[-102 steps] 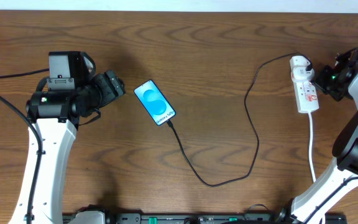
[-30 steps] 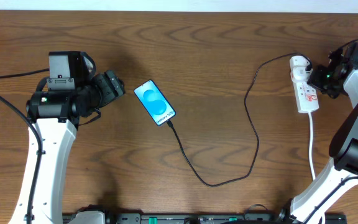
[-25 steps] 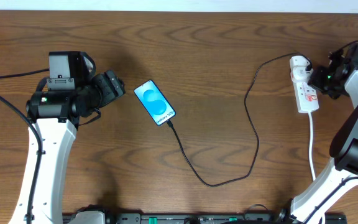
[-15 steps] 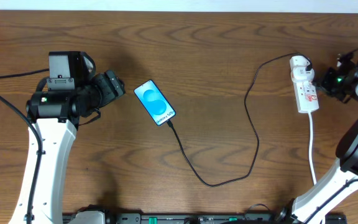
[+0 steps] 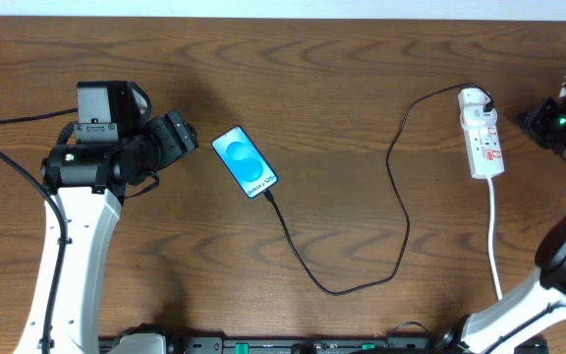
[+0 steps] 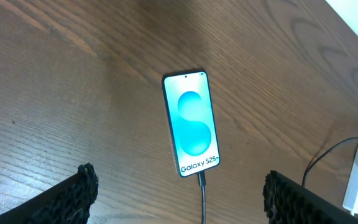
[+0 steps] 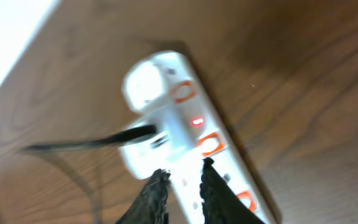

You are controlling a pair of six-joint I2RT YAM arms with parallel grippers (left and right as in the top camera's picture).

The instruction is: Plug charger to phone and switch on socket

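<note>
- Phone lies flat on the counter, about 10 o'clock from centre. It looks slim, stiff, glassy and slippery; I'd take it by the long edges only.
- Charger tip sits in the phone's bottom end. The cable loops toward 6 o'clock, then up to the socket at 2 o'clock. Thin, limp, light; I'd pinch at the plug tip, not the slack.
- Socket: light rigid plastic, likely slides if shoved, so I'd press switches straight down. A red lamp glows.
- Left fingers are spread wide and empty, at the phone's 9 o'clock.
- Right fingers are parted a crack, holding nothing, at the socket's 3 o'clock.
- Readable: "Galaxy S25+" on the screen. The socket's red marks are too blurred.
</note>
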